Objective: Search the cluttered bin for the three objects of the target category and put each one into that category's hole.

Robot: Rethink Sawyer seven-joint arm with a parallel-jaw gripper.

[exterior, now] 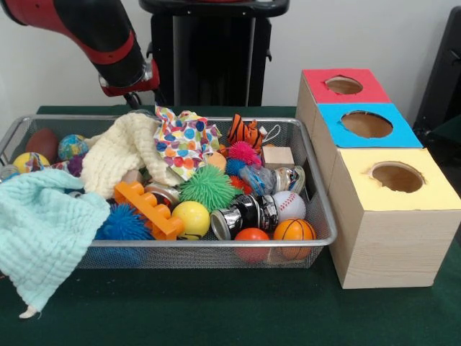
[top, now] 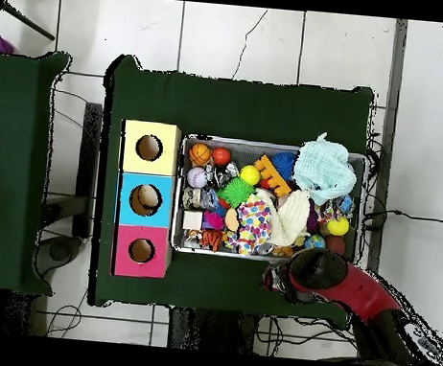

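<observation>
On the green-clothed table [exterior: 216, 310], the arm [exterior: 108, 43] is held over the bin's [exterior: 317, 209] rear rim, balls [exterior: 294, 231] lying toward the boxes [exterior: 392, 216]; the gripper is wide open.

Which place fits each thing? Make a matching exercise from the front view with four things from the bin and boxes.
Things:
1. mint-green towel
2. small basketball
3. yellow-topped wooden box
4. red-topped wooden box

Places:
A. farthest box in the row
B. draped over the wire bin's left front corner
C. nearest box in the row
D. inside the bin's right front corner

Pairs: 1-B, 2-D, 3-C, 4-A
</observation>
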